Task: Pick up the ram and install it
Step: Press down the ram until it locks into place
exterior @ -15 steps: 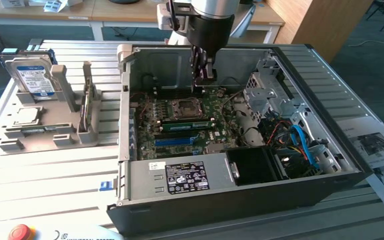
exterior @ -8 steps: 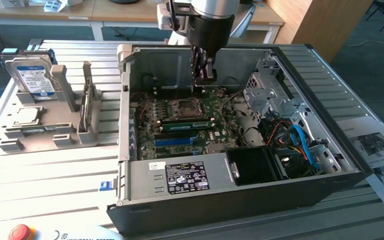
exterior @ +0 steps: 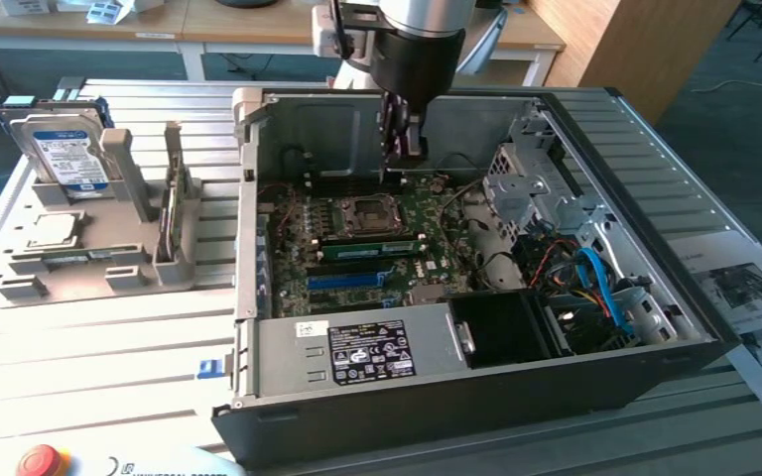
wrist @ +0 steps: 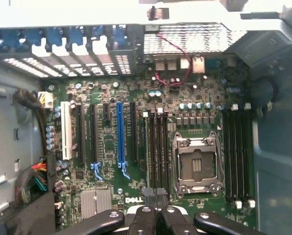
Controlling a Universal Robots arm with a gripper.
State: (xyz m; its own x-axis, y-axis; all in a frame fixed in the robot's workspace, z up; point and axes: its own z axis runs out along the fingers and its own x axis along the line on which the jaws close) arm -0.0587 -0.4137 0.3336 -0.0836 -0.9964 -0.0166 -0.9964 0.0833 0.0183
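Observation:
A long green ram stick (exterior: 373, 247) stands on edge in a slot of the motherboard (exterior: 450, 260), between the empty processor socket (exterior: 361, 215) and the blue expansion slot (exterior: 349, 279). My gripper (exterior: 401, 149) hangs above the board's rear part, over the far side of the socket and clear of the ram. Its fingers are shut together with nothing visible between them. In the wrist view the gripper (wrist: 155, 193) points down at the black memory slots (wrist: 155, 147) beside the socket (wrist: 196, 166). From straight above I cannot tell the stick from the slots.
The open computer case (exterior: 487, 397) walls in the board, with the drive cage (exterior: 540, 188) and cables on the exterior view's right and the power supply (exterior: 354, 352) in front. A grey fixture (exterior: 90, 263) outside holds a blue-labelled hard drive (exterior: 70, 149) and a silver processor chip (exterior: 53, 230).

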